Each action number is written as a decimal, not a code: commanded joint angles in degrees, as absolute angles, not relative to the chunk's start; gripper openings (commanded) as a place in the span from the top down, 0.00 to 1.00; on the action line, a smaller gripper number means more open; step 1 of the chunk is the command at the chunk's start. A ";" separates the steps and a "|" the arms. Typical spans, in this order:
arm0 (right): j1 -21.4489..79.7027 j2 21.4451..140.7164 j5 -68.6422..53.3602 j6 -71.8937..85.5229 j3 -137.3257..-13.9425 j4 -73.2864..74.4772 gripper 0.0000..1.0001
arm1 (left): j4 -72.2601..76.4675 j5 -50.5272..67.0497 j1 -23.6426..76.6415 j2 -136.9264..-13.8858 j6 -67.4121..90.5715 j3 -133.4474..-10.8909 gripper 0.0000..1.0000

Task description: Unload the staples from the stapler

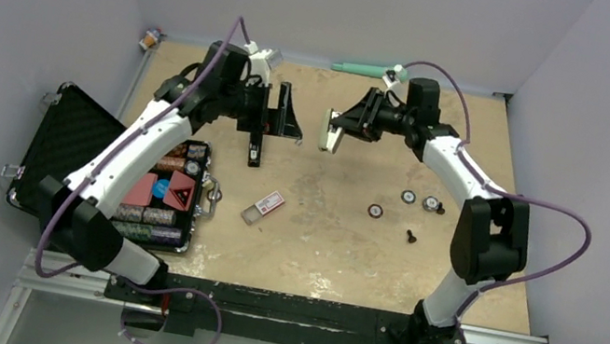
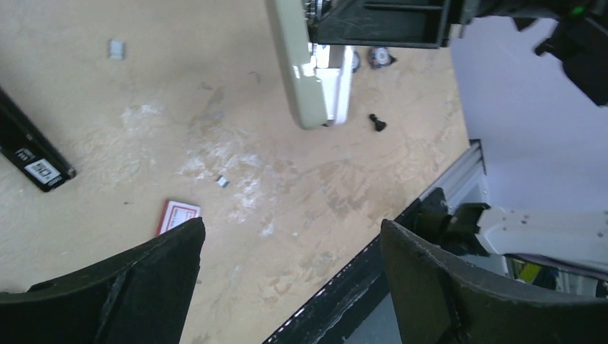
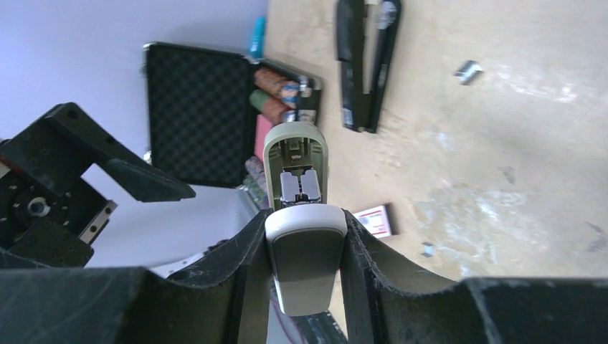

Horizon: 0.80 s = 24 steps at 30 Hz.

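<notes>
Left hand (image 2: 290, 240) is spread wide and empty over the desk (image 2: 323, 179); right hand (image 3: 305, 226) is clamped on a pale green piece (image 3: 295, 150). At the frame's far left a black object (image 2: 32, 154) is laid flat, staples (image 2: 116, 49) apart at upper left: unloading is judged largely done.
</notes>
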State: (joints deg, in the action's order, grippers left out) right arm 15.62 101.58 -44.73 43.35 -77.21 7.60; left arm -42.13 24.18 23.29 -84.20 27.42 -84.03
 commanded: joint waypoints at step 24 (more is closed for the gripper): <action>24.13 92.50 -59.21 83.65 -80.65 -48.77 1.00 | -16.11 42.93 25.53 -75.89 37.70 -85.61 0.21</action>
